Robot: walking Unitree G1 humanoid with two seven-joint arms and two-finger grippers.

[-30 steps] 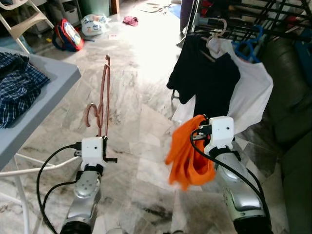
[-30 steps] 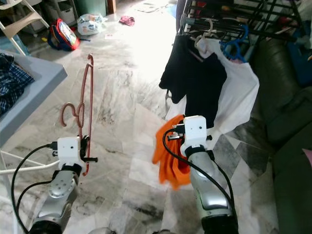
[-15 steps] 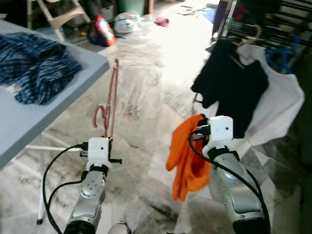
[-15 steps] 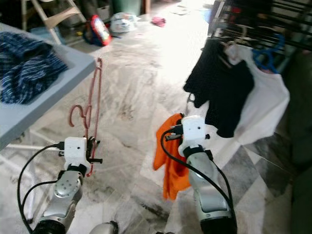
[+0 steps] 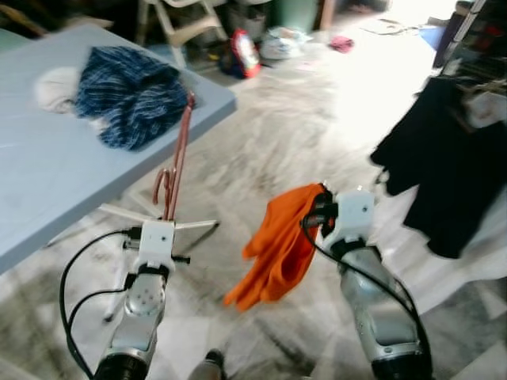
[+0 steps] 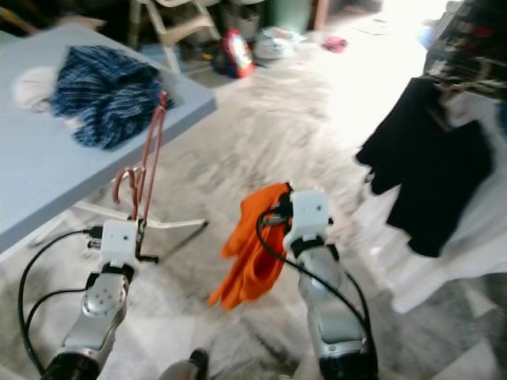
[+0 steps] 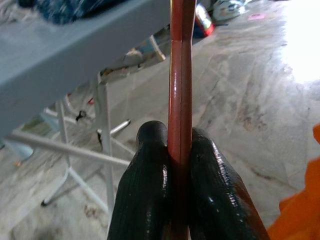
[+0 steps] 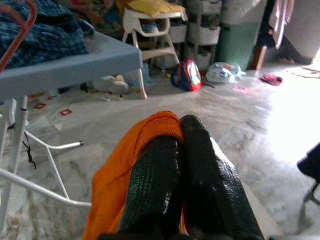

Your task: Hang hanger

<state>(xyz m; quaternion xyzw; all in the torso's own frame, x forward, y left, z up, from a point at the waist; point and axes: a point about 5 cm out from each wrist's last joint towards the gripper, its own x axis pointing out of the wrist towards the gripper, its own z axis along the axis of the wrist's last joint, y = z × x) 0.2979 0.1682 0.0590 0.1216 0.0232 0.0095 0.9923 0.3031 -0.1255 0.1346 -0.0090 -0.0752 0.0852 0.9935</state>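
Observation:
My left gripper (image 7: pixel 172 142) is shut on a reddish-brown hanger (image 5: pixel 176 162), which stands upright in front of the grey table's edge with its hook low on the left. An orange garment (image 5: pixel 277 245) hangs from my right gripper (image 8: pixel 179 127), which is shut on its top fold. The hanger's bar (image 7: pixel 181 70) runs straight up between my left fingers (image 7: pixel 150 165). A black garment (image 5: pixel 440 170) hangs on a rack at the right, over a white one (image 6: pixel 467 237).
A grey folding table (image 5: pixel 47 186) stands at my left with a blue plaid cloth (image 5: pixel 127 91) on it. Its white legs (image 5: pixel 186 226) cross the marble floor near my left arm. A chair, a red backpack (image 5: pixel 244 49) and bags lie at the back.
The camera has swung to the left: the table now takes up more of the left side and the rack has slid to the right edge. Both grippers keep their holds.

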